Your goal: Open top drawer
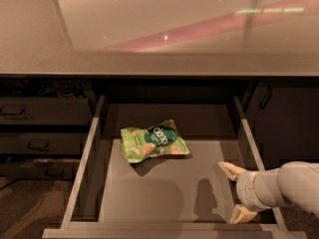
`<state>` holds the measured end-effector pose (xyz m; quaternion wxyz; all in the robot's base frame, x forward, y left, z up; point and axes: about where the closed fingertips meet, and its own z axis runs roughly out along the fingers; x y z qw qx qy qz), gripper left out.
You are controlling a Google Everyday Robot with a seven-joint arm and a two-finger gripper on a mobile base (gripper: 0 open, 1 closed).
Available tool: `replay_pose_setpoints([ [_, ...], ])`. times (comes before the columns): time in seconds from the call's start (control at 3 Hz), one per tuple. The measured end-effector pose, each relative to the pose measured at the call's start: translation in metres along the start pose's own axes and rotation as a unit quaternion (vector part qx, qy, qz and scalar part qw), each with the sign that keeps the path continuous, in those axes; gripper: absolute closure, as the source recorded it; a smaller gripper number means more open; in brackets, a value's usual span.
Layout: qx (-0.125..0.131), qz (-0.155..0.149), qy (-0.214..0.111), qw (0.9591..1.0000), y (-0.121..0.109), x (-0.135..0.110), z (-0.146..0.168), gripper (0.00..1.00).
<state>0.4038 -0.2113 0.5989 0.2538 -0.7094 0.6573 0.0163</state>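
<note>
The top drawer [82, 176], a wide deep tray with grey walls and a grey floor, stands open beneath the front edge of the glossy beige worktop [149, 39], its front rim down at the bottom of the view. In it lies one thing: a crumpled green and white snack bag [153, 141], flat on the floor toward the back and a little left of centre, apart from every wall. Under the left end of the worktop's front edge are narrower dark drawer fronts [47, 111] stacked one above another, all closed, each with a small loop handle. Under the right end is a plain dark panel [291, 123]. My white arm reaches in from the right, and my gripper [229, 192] hangs over the tray's front right corner, just beside the right wall. Its two pale tan fingers [232, 170] are spread wide apart with nothing between them. I cannot tell whether they touch the tray floor or wall. The bag lies well apart from them.
</note>
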Motion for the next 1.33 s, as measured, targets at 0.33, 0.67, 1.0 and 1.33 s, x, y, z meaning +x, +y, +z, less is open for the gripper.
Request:
replay_pose_setpoints([
  [0.33, 0.004, 0.009, -0.018, 0.9998, -0.031, -0.011, -0.014, 0.0],
  [0.67, 0.035, -0.008, -0.038, 0.9986, -0.063, -0.053, -0.058, 0.0],
  [1.0, 0.075, -0.03, -0.04, 0.996, -0.077, -0.09, -0.104, 0.0],
  [1.33, 0.077, -0.03, -0.039, 0.9958, -0.077, -0.093, -0.107, 0.0],
])
